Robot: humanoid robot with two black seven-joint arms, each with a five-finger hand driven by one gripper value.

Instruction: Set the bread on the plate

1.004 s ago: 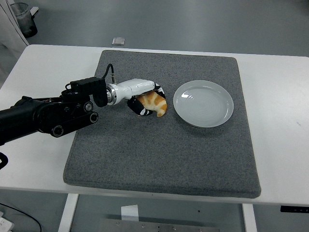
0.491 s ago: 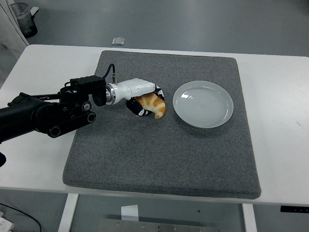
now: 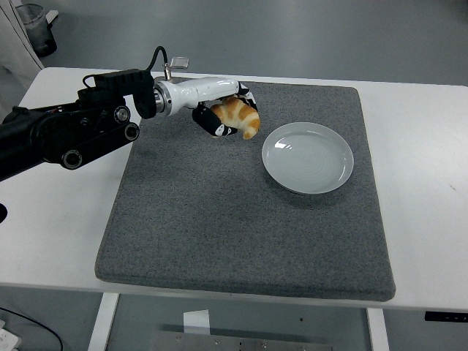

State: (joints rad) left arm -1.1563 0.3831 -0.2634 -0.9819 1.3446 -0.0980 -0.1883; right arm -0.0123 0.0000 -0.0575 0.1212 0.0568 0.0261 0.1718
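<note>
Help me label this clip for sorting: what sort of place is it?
Probably a robotics lab or test workspace: a white table with a grey mat on a bare grey floor, and the left hand holding bread near a white plate.

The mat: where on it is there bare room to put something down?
The mat is bare across its whole near half, below the plate, and along its left side. The plate itself is empty. The only crowded spot is the far middle, where the left hand holds the bread.
</note>
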